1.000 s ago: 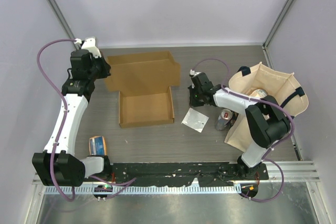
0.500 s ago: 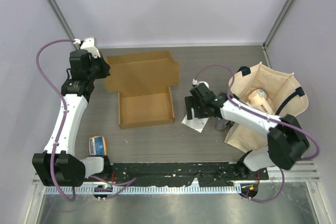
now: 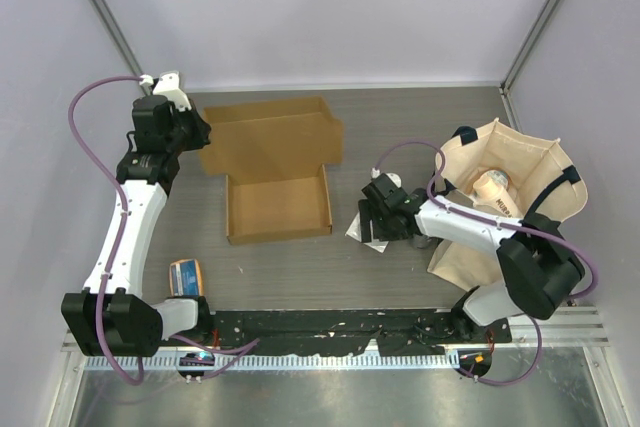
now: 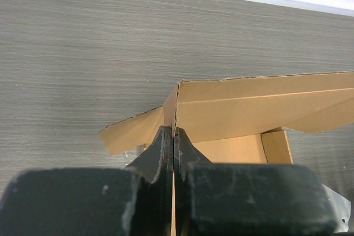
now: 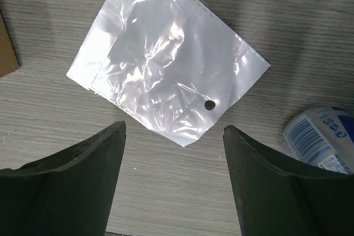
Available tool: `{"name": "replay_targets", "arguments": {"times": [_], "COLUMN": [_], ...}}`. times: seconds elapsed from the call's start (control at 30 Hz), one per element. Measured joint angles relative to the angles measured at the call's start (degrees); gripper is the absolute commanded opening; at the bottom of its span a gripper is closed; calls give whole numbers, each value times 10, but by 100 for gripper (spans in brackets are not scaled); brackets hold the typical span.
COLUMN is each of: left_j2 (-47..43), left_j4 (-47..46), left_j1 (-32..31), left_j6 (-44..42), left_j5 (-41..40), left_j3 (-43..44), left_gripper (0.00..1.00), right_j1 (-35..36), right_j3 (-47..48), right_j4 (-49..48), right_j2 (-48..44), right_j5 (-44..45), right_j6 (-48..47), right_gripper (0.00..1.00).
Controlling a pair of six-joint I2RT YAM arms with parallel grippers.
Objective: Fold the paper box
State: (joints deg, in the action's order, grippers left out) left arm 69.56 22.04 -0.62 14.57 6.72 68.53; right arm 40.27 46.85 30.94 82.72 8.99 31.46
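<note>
Grey wood-grain table (image 3: 420, 117), pale lilac walls (image 3: 320, 7) on three sides. Hidden or cut off: the clear plastic bag (image 5: 166, 64) lies flat on the table and shows whole only to the right wrist camera; from above, the right arm covers most of it. A blue-and-white can (image 5: 321, 136) with a barcode is cut by the right edge of that wrist view, so only part of its rim can be read. The beige tote bag (image 3: 540, 162) at the right side of the table holds a pale rounded item that I cannot identify. A small orange-and-blue packet (image 3: 186, 277) lies near the left arm's base, its print too small to read. The paper box (image 3: 275, 172) sits left of centre: a shallow tray with raised walls toward the arms, and a wide flat panel spread behind it toward the back wall. The left gripper (image 3: 203, 132) is at the far-left corner of that panel. In its wrist view the left gripper's (image 4: 174, 134) fingers are pressed together on a thin cardboard edge of the box (image 4: 249, 109) — the flap rises slightly there, and how deep the grip goes is hidden by the fingers themselves. The right gripper (image 3: 375, 222) is a short way right of the box, over the clear plastic bag. In its own view the right gripper (image 5: 174, 130) has its fingers spread wide and holding nothing — poised over the near edge of the bag. Contact with the bag cannot be judged.
</note>
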Motion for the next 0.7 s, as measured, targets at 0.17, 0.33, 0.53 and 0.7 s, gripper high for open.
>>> {"name": "replay_targets", "arguments": {"times": [0.17, 0.33, 0.53, 0.7], "left_j2": [0, 0, 0, 0], "left_j4": [0, 0, -1, -2], "left_j1": [0, 0, 0, 0], "left_j6": [0, 0, 0, 0], "left_j5": [0, 0, 1, 3], "left_j3": [0, 0, 0, 0], "left_gripper": [0, 0, 0, 0], "right_j1": [2, 2, 2, 2], "right_j3": [-3, -11, -18, -23], "right_j4": [-21, -41, -59, -68], "right_j2": [18, 34, 36, 37], "right_j5": [4, 15, 31, 48], "right_j6": [13, 17, 18, 18], "right_gripper": [72, 63, 53, 44]}}
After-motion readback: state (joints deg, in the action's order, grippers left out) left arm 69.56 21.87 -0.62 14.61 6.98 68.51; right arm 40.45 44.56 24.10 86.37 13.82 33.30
